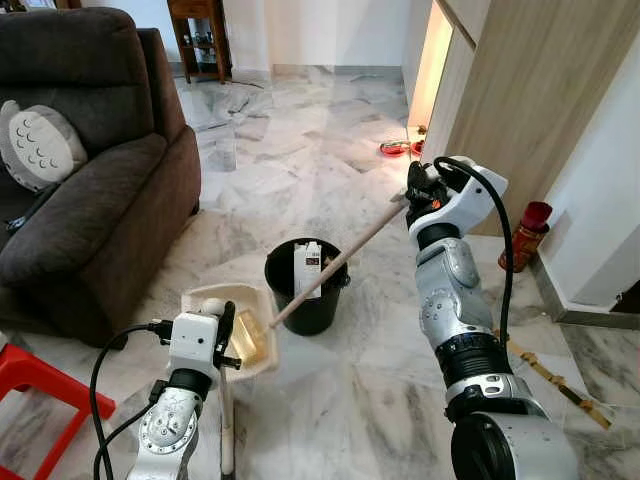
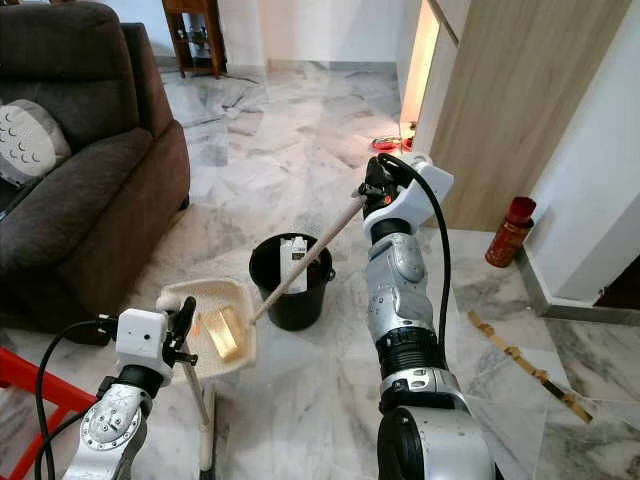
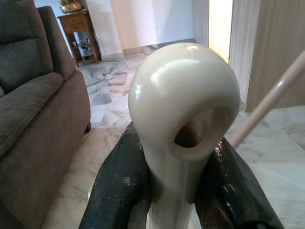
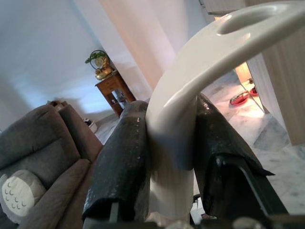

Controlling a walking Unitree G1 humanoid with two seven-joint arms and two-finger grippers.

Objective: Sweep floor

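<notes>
While the left claw [image 1: 228, 345] grips the broom handle, the right claw [image 1: 420, 195] is closed around the dustpan [image 1: 335, 265] handle. The stick leans over the black bucket [image 1: 308, 290], probably to hold the pan steady.

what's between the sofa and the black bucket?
Bare marble floor between the sofa and the black bucket, seen in both eye views. The cream dustpan lies nearer the robot, beside the bucket.

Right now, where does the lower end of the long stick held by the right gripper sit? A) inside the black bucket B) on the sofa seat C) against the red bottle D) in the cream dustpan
D: held by the right gripper, the long stick slants down past the black bucket and ends in the cream dustpan, whose handle it is.
</notes>
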